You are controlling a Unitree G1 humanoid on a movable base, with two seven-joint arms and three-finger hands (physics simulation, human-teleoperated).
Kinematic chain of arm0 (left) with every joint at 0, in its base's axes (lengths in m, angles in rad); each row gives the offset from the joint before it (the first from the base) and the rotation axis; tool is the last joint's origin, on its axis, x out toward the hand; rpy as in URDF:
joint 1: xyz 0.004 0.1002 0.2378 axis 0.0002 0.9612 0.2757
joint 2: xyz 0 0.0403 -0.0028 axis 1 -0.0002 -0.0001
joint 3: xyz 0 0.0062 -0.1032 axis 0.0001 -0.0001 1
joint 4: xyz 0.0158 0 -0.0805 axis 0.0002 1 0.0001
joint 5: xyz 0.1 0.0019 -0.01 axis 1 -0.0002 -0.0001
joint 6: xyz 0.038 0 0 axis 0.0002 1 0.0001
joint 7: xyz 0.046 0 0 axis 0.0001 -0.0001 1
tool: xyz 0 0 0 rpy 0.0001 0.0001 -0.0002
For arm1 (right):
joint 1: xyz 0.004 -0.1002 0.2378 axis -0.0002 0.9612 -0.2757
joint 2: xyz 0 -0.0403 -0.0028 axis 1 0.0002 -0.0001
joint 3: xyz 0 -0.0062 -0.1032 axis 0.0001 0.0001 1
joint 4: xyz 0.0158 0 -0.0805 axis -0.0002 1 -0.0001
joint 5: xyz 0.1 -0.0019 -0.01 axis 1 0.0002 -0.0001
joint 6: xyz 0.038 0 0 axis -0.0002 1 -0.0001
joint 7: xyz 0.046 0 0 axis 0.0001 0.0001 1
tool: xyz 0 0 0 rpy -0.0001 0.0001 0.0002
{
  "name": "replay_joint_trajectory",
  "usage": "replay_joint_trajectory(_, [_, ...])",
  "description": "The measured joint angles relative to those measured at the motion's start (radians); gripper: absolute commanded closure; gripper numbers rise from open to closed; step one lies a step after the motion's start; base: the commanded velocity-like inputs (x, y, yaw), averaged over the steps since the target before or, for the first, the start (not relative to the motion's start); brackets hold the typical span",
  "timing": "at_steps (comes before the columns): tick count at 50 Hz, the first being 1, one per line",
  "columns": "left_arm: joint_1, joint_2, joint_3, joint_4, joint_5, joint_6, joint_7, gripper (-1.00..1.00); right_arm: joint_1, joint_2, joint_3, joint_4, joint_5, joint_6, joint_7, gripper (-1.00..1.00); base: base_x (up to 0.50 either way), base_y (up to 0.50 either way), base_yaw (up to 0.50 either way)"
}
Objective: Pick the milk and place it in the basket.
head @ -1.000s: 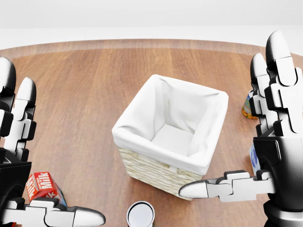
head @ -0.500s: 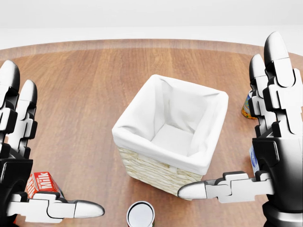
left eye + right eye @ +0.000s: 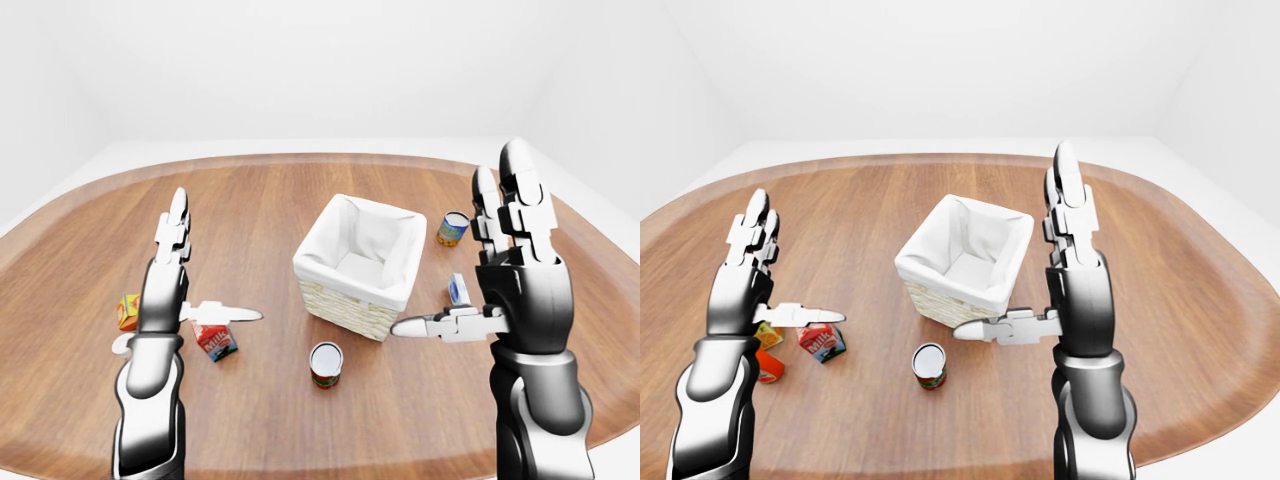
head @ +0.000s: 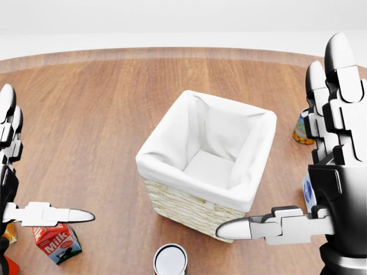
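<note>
The milk carton (image 4: 57,243), red with white "Milk" lettering and a blue side, sits on the wooden table at the bottom left of the head view, just below my left thumb. My left hand (image 4: 49,154) is open above it, fingers straight up and thumb pointing right, not touching it. The wicker basket (image 4: 189,209) with a white liner stands empty in the middle. My right hand (image 4: 279,136) is open to the right of the basket, thumb pointing at its lower corner.
A tin can (image 4: 170,260) stands below the basket. Another can (image 3: 452,228) and a small blue-white item (image 3: 457,289) are right of the basket by my right hand. An orange carton (image 3: 128,311) and a red item (image 3: 768,365) lie left of the milk.
My left hand has moved left and turned edge-on, uncovering the milk carton, which now sits a little lower in the head view. The right hand and basket have hardly moved.
</note>
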Motion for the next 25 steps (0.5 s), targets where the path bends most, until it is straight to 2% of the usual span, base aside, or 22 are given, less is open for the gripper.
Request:
replay_joint_trajectory(14, [-0.030,0.023,0.032,0.142,0.005,-0.052,0.032,-1.00,0.000,0.000,-0.002,0.001,0.001,0.000,-0.001,-1.00,0.00,0.00,0.00])
replay_joint_trajectory(25, [-0.028,0.023,0.029,0.198,0.007,-0.076,0.052,-1.00,0.003,0.000,0.000,0.006,-0.001,0.000,-0.002,-1.00,0.00,0.00,0.00])
